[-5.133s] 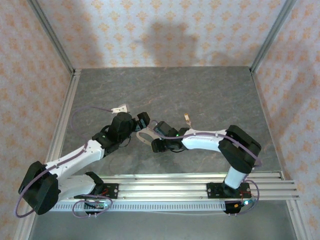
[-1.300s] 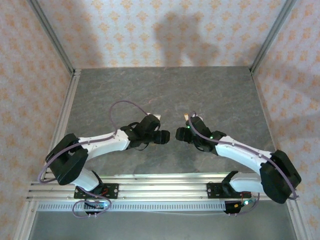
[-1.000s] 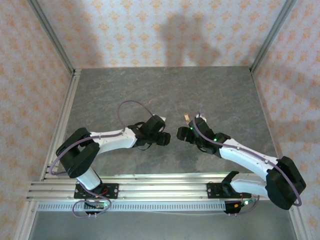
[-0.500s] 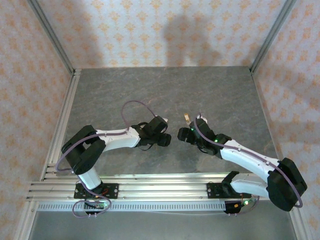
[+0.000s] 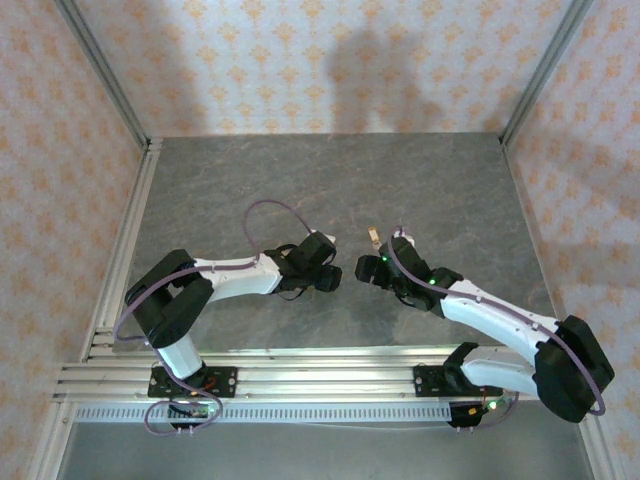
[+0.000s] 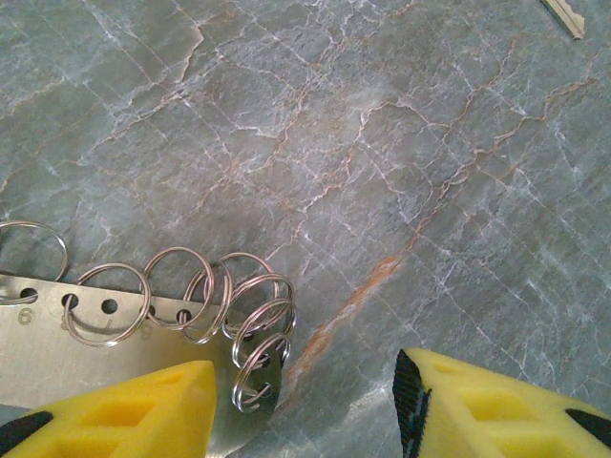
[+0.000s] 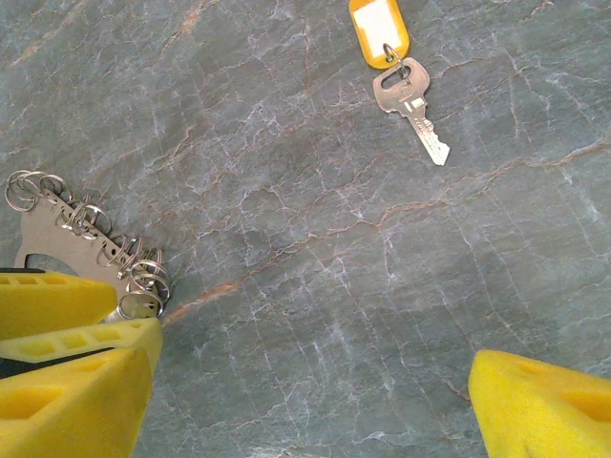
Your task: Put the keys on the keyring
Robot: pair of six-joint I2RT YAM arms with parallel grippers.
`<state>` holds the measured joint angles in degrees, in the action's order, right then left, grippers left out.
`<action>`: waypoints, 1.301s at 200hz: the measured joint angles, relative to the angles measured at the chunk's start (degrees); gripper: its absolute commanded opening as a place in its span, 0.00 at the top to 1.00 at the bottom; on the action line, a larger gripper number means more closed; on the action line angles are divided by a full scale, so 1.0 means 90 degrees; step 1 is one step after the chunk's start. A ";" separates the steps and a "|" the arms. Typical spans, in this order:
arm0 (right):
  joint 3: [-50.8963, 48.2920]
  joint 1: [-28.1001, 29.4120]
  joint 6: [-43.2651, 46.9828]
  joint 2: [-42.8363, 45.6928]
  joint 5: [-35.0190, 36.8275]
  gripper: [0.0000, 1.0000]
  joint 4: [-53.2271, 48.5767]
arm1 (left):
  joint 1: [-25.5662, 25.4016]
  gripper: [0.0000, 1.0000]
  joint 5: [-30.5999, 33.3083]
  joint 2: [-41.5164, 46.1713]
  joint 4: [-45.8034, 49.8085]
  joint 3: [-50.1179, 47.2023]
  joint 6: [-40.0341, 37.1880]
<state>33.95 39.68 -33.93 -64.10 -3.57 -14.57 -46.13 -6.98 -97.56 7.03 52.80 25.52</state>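
on the tabletop point(image 7: 315, 239), right wrist view shows the whole key point(image 7: 409, 100), left wrist view its tip and the keyring point(image 6: 205, 307) close. left pincer point(image 6: 305, 382) half-open, right pincer point(image 7: 313, 370) wide.

Two arms: left arm point(image 5: 230, 272), right arm point(image 5: 490, 312). Two grippers, left gripper point(image 6: 305, 382) and right gripper point(image 7: 313, 367), each with two yellow pads point(image 6: 496, 410). One key point(image 7: 410, 100), silver, on one small loop with one yellow tag point(image 7: 379, 29). One flat metal plate point(image 7: 48, 243) with a row of punched holes. Split rings point(image 6: 110, 303) on the plate: about ten or more. In the left wrist view one is cut off at the frame edge, one is a clear single, and roughly five are bunched at the plate's end. They overlap, so the exact number is unclear. One grey marbled table point(image 5: 300, 180).
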 measured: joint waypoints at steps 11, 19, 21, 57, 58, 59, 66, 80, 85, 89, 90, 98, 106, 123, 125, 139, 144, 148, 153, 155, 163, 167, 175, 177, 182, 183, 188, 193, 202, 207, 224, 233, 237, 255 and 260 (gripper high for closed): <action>0.0000 0.0000 0.0000 0.0000 0.0000 0.14 0.0002 | 0.0000 0.47 -0.0005 0.0000 0.0000 0.0000 0.0000; 0.0000 0.0000 0.0000 0.0000 0.0000 0.14 0.0000 | 0.0000 0.47 -0.0007 0.0000 -0.0007 0.0000 0.0000; 0.0000 0.0000 0.0000 0.0000 0.0000 0.14 0.0000 | 0.0000 0.47 -0.0007 0.0000 -0.0010 0.0000 0.0000; 0.0000 0.0000 -0.0017 0.0000 0.0000 0.14 0.0000 | 0.0000 0.47 -0.0044 0.0000 -0.0068 0.0000 0.0000; 0.0000 0.0000 -0.0017 0.0000 0.0000 0.14 0.0000 | 0.0000 0.47 -0.0049 0.0000 -0.0070 0.0000 0.0002; 0.0000 0.0000 -0.0017 0.0000 0.0000 0.14 0.0002 | 0.0000 0.47 -0.0051 0.0000 -0.0073 0.0000 0.0002; 0.0000 0.0000 -0.0017 0.0000 0.0000 0.14 0.0000 | 0.0000 0.47 -0.0066 0.0000 -0.0092 0.0000 0.0002; 0.0000 0.0000 -0.0017 0.0000 0.0000 0.14 0.0000 | 0.0000 0.48 -0.0126 0.0000 -0.0134 0.0000 0.0002; 0.0000 0.0000 -0.0017 0.0000 0.0000 0.14 0.0000 | 0.0000 0.47 -0.0153 0.0000 -0.0146 -0.0002 0.0002; 0.0000 0.0000 -0.0017 0.0000 0.0000 0.14 0.0000 | 0.0000 0.48 -0.0172 0.0000 -0.0158 -0.0002 0.0002; 0.0000 0.0000 -0.0019 0.0000 0.0000 0.14 0.0000 | 0.0000 0.48 -0.0177 0.0000 -0.0158 -0.0002 0.0002; 0.0000 0.0000 -0.0019 0.0000 0.0000 0.14 0.0000 | 0.0000 0.48 -0.0202 0.0000 -0.0177 -0.0002 0.0002; 0.0000 0.0000 -0.0017 0.0000 0.0000 0.14 0.0000 | -0.0002 0.48 -0.0226 0.0000 -0.0194 -0.0002 0.0002; 0.0000 0.0000 -0.0019 0.0000 0.0000 0.14 0.0002 | -0.0002 0.49 -0.0257 0.0000 -0.0231 -0.0002 0.0002; 0.0000 0.0000 -0.0019 0.0000 0.0000 0.14 0.0002 | -0.0002 0.49 -0.0262 0.0000 -0.0236 -0.0002 0.0002; 0.0000 0.0000 -0.0019 0.0000 0.0000 0.14 0.0002 | -0.0002 0.49 -0.0323 0.0000 -0.0253 -0.0002 0.0002; 0.0000 0.0000 -0.0019 0.0000 0.0000 0.14 0.0000 | -0.0005 0.50 -0.0342 0.0000 -0.0257 -0.0002 0.0002; 0.0000 0.0000 -0.0019 0.0000 0.0000 0.14 0.0000 | -0.0007 0.50 -0.0345 0.0000 -0.0260 -0.0002 0.0005; 0.0000 0.0000 -0.0019 0.0000 0.0000 0.14 0.0002 | -0.0012 0.51 -0.0347 0.0000 -0.0262 -0.0002 0.0005; 0.0000 0.0000 -0.0019 0.0000 0.0000 0.14 0.0002 | -0.0015 0.51 -0.0347 0.0000 -0.0262 -0.0002 0.0002; 0.0000 0.0000 -0.0019 0.0000 0.0000 0.14 0.0002 | -0.0032 0.51 -0.0347 0.0000 -0.0262 -0.0002 0.0002; 0.0000 0.0000 -0.0019 0.0000 0.0000 0.14 0.0002 | -0.0034 0.51 -0.0350 0.0000 -0.0262 -0.0002 0.0002; 0.0000 0.0000 -0.0019 -0.0002 0.0000 0.14 0.0002 | -0.0046 0.51 -0.0347 0.0000 -0.0262 -0.0002 0.0002; 0.0000 0.0000 -0.0019 -0.0002 0.0000 0.14 0.0002 | -0.0049 0.51 -0.0347 0.0000 -0.0262 -0.0002 0.0002; 0.0000 0.0000 -0.0019 -0.0002 0.0000 0.14 0.0002 | -0.0063 0.51 -0.0345 0.0000 -0.0262 -0.0002 0.0002; 0.0000 0.0000 -0.0019 -0.0002 0.0000 0.14 0.0000 | -0.0066 0.51 -0.0345 0.0000 -0.0262 -0.0002 0.0005; 0.0000 0.0000 -0.0019 -0.0002 0.0000 0.14 0.0002 | -0.0070 0.51 -0.0345 0.0000 -0.0262 -0.0002 0.0005; 0.0000 0.0000 -0.0019 -0.0002 0.0000 0.14 0.0002 | -0.0073 0.50 -0.0342 0.0000 -0.0262 -0.0005 0.0005; 0.0000 0.0000 -0.0019 -0.0002 0.0000 0.14 0.0002 | -0.0073 0.50 -0.0340 0.0000 -0.0262 -0.0007 0.0005; 0.0000 0.0000 -0.0019 -0.0002 0.0000 0.13 0.0002 | -0.0073 0.50 -0.0328 0.0000 -0.0260 -0.0010 0.0005; 0.0000 0.0000 -0.0019 -0.0002 0.0000 0.14 0.0002 | -0.0073 0.50 -0.0250 0.0000 -0.0260 -0.0041 0.0005; 0.0000 0.0000 -0.0019 -0.0002 -0.0002 0.14 0.0002 | -0.0073 0.50 -0.0194 0.0000 -0.0262 -0.0083 0.0007; 0.0000 0.0000 -0.0019 -0.0005 0.0000 0.14 0.0002 | -0.0073 0.50 -0.0177 0.0000 -0.0262 -0.0102 0.0007; 0.0000 0.0000 -0.0019 -0.0019 -0.0002 0.14 0.0002 | -0.0073 0.49 -0.0131 0.0051 -0.0262 -0.0238 0.0024; 0.0000 0.0000 -0.0019 -0.0027 -0.0002 0.14 0.0002 | -0.0073 0.49 -0.0121 0.0090 -0.0262 -0.0282 0.0044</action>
<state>33.95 39.68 -34.11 -64.34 -3.60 -14.55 -46.78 -8.08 -96.75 4.67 50.26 25.91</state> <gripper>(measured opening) 0.865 0.507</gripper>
